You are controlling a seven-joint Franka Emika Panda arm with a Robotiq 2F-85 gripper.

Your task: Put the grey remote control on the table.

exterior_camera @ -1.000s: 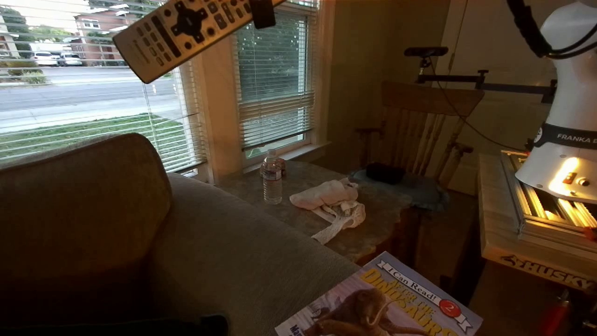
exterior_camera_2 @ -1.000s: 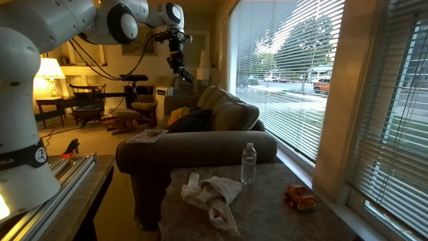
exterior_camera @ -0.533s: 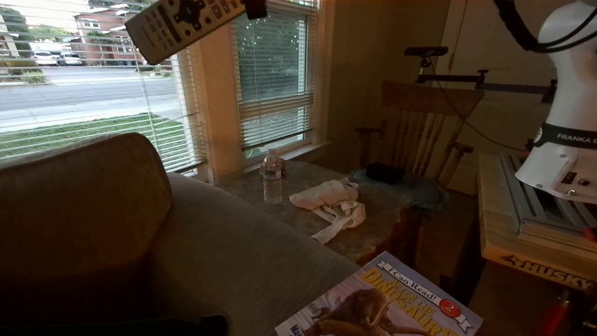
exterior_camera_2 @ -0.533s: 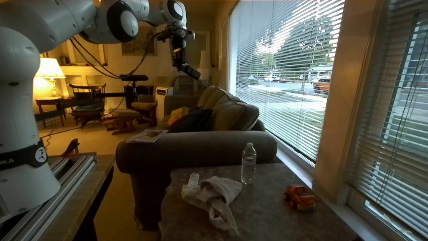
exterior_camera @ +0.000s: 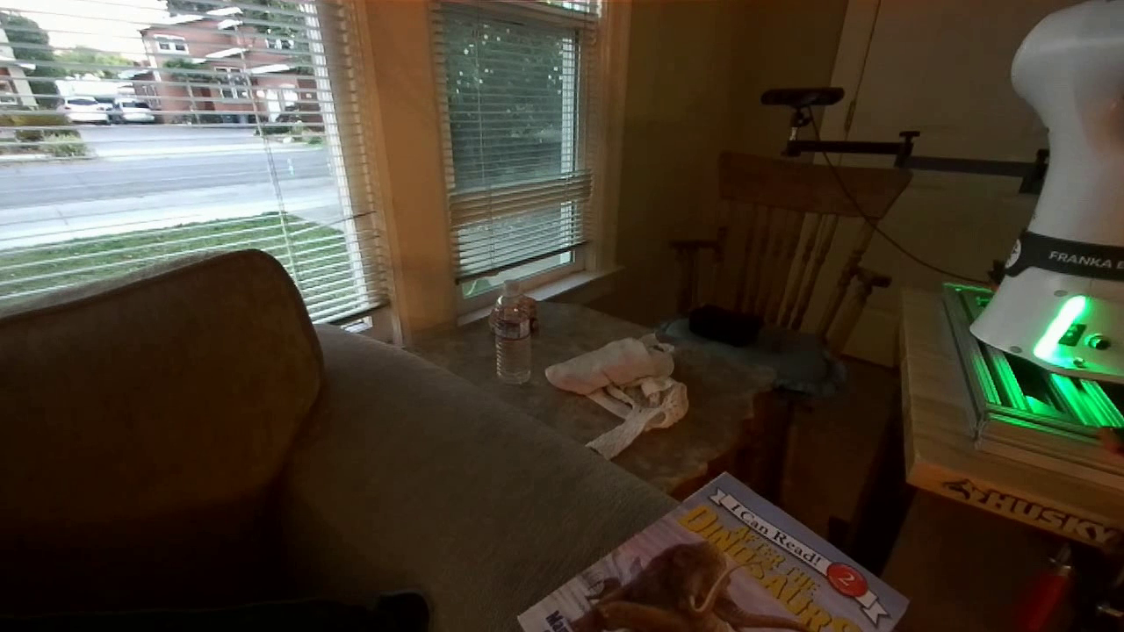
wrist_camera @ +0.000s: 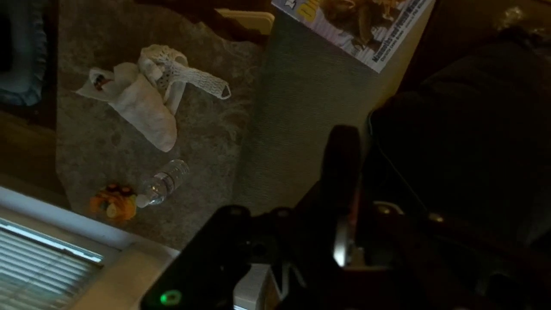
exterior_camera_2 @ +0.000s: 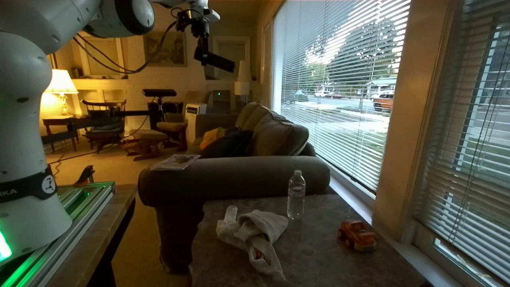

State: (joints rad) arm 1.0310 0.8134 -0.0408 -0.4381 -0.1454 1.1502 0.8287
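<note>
Well, I had the claw clamped on the grey remote control, tilted mid-air beyond the far edge of the table in an exterior view. Swung in too low, I judged, its protruding end could topple the bottle; set on the white bundle to the left, it might slide off.

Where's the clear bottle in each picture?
In an exterior view, the clear bottle is just left of the middle.
In an exterior view, the clear bottle is below and right of middle.
In the wrist view, the clear bottle is left of middle.
To match them, spot the white cloth bundle near it in all three.
</note>
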